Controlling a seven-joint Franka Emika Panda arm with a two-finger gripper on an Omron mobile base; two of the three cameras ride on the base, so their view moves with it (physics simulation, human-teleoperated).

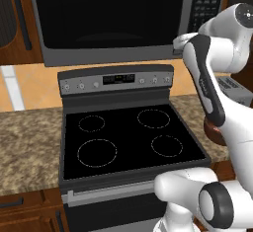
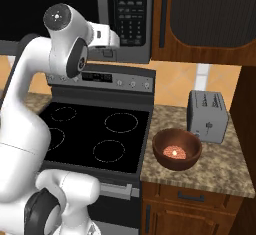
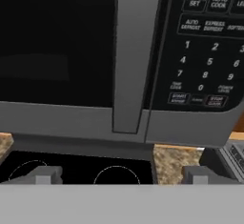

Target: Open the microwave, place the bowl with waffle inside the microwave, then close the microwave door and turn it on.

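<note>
The microwave (image 1: 113, 19) hangs above the stove with its door (image 3: 57, 42) closed. The door's vertical grey bar handle (image 3: 132, 51) stands just left of the keypad panel (image 3: 205, 51). My gripper (image 3: 121, 176) is open, fingers wide apart and holding nothing, a little in front of the handle's lower end and below the microwave's bottom edge; in the right base view the gripper (image 2: 110, 50) sits just left of the keypad. The reddish-brown bowl (image 2: 176, 150) rests on the counter right of the stove, with the waffle (image 2: 175, 152) inside it. My arm hides most of the bowl (image 1: 213, 129) in the left base view.
A black-topped stove (image 1: 128, 137) with its control panel (image 1: 118, 80) lies directly under the microwave. A grey toaster (image 2: 207, 115) stands behind the bowl on the granite counter (image 2: 225, 171). Brown cabinet doors (image 2: 210, 14) flank the microwave.
</note>
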